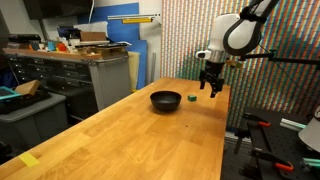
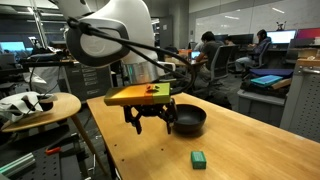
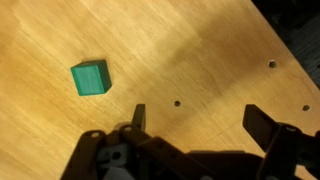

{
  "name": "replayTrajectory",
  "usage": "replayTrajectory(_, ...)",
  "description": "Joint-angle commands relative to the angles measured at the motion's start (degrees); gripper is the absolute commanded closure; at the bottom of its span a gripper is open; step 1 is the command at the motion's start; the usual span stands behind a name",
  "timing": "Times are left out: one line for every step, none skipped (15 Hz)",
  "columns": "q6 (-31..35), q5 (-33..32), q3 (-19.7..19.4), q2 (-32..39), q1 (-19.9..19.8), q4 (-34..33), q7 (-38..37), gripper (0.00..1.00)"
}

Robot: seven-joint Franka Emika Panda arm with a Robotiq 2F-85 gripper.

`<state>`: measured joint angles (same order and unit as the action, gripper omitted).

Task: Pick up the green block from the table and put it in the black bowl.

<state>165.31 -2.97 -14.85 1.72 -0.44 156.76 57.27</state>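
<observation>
Since our gripper (image 3: 200, 120) hangs spread wide and empty while the green block (image 3: 90, 77) lies on the table (image 3: 210, 45) off to one side of it, we risk closing on nothing or nudging the block away.

In an exterior view the block (image 1: 192, 99) is a green speck to you, too small to tell its faces. The pincer (image 1: 212, 82) there is dark, and its fingers stand clearly apart. In an exterior view the pincer (image 2: 152, 125) hides part of the bowl (image 2: 195, 128) from you, and the arm (image 2: 110, 30) runs off the top edge. The table (image 2: 250, 145) is cut by the bottom and right edges. In the wrist view the lower edge cuts off the pincer's body; you see only 2 fingers (image 3: 262, 125), both dark and soft.
</observation>
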Motion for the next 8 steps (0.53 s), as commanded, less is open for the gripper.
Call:
replayTrajectory(3.8,4.9,4.6,6.7,-4.9,-5.1,5.7,0.00)
replayTrajectory(4.4,5.8,2.7,8.4,-3.3,-6.7,6.8,0.00)
replayTrajectory(5.0,6.0,3.3,9.9,-4.3,-8.3,7.2,0.00)
replayTrajectory(5.3,6.5,3.5,11.2,-4.9,-9.7,7.8,0.00)
replayTrajectory(5.6,6.8,3.7,12.7,-5.6,-11.3,8.4,0.00)
replayTrajectory(5.6,6.9,3.9,14.1,-6.4,-12.7,9.0,0.00)
replayTrajectory(5.5,7.0,4.2,15.2,-7.3,-14.0,9.6,0.00)
replayTrajectory(5.3,3.5,7.2,16.2,-11.4,-15.1,7.4,0.00)
